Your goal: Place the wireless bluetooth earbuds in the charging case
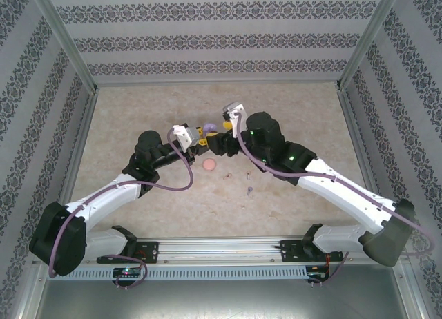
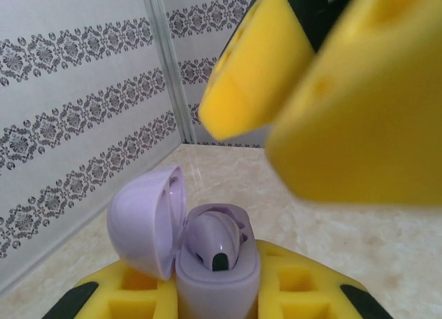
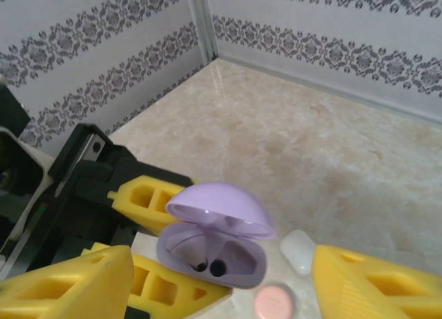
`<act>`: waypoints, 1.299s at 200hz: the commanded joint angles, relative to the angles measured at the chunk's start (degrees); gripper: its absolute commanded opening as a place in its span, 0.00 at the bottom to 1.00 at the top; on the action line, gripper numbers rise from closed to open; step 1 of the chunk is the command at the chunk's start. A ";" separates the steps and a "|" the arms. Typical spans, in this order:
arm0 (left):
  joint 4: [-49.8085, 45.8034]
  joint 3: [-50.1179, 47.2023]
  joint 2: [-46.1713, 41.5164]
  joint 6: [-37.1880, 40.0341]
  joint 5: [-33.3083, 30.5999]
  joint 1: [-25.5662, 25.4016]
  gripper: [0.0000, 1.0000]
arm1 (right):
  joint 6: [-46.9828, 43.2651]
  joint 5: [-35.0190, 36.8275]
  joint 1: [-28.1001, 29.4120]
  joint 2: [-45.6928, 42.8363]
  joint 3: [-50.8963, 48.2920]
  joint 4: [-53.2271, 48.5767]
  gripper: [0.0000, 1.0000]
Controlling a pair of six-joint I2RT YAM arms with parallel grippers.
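Note:
My left gripper [image 1: 202, 137] is shut on the purple charging case [image 2: 214, 277], whose lid [image 2: 145, 219] stands open. One purple earbud [image 2: 215, 239] sits in a socket of the case. From the right wrist the same case [image 3: 238, 274] lies between the left arm's yellow fingers [image 3: 148, 195], with a bud in its left socket [image 3: 188, 250]. My right gripper [image 3: 221, 291] hovers just above the case, open, its fingers wide apart and holding nothing. In the top view the right gripper [image 1: 222, 136] meets the left one at mid-table. Tiny loose earbuds [image 1: 250, 190] lie on the table nearer the arms.
A round pink case [image 3: 275, 302] and a white case [image 3: 298, 251] lie on the beige table [image 3: 331, 153] below the purple one. Patterned walls [image 1: 207, 43] enclose the table on three sides. Two more small buds [image 1: 230, 174] lie near the pink case [image 1: 210, 165].

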 commanded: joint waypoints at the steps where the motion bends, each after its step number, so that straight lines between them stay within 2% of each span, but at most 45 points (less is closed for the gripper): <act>1: 3.53 1.72 0.43 -0.96 -0.60 -0.78 0.00 | 4.76 -4.12 -1.24 -2.01 0.82 2.53 0.70; 43: 4.11 1.62 0.88 -1.23 -1.23 -0.73 0.00 | 9.41 -5.10 -2.58 -3.70 0.42 3.33 0.70; 76: 5.96 0.40 0.49 -1.88 -4.92 -0.78 0.00 | 18.78 1.10 -6.16 -7.02 -2.13 -1.93 0.70; 112: 10.73 -2.47 -0.38 -3.22 -10.63 -0.78 0.00 | 29.46 9.97 -9.27 -11.30 -9.92 -12.48 0.68; 138: 13.41 -4.17 -1.03 -4.36 -13.17 -0.76 0.00 | 37.99 13.82 -9.82 -12.41 -16.41 -18.74 0.67; 163: 15.86 -5.51 -1.27 -6.15 -13.58 -0.72 0.00 | 46.25 14.23 -9.42 -10.10 -21.46 -22.62 0.65; 196: 18.62 -7.59 -1.39 -7.55 -13.36 -0.77 0.00 | 52.78 14.49 -6.31 -5.77 -25.13 -21.42 0.61; 260: 20.80 -10.78 -3.78 -8.42 -13.98 -0.75 0.00 | 58.03 14.57 -0.88 10.08 -20.97 -22.14 0.54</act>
